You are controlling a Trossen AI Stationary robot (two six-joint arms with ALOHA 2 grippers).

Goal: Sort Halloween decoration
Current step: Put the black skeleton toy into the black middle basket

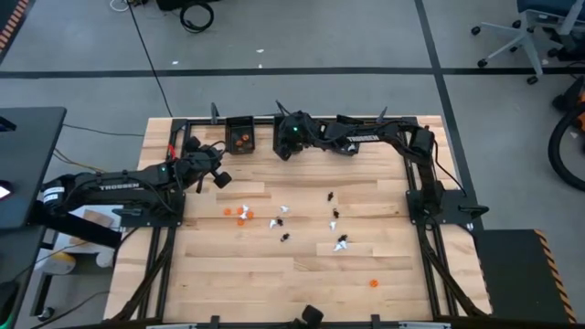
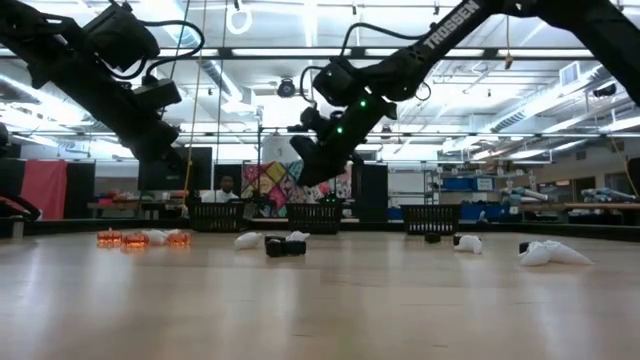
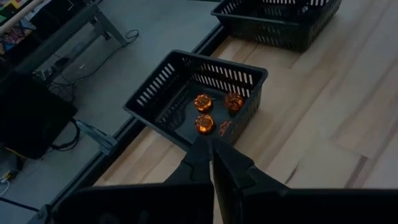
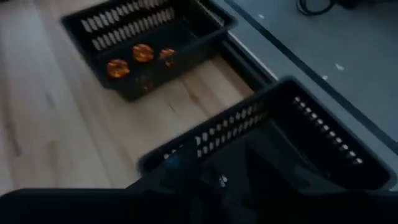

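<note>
The right end effector [image 1: 285,144], fingers partly spread, hangs above a black slotted plastic bin [image 4: 323,134]. The tiny orange, black and white trinkets [image 1: 283,219] lie scattered on the wooden desk [image 1: 302,274] toward its near edge. The left end effector [image 1: 219,175], pressed together, is nearer the orange ones.

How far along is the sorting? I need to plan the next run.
Done: a few orange trinkets lie in the first bin. In hand: the right gripper hangs over the next bin; the left gripper, shut, waits near the first. Left: black, white and orange pieces scattered across the table.
</note>
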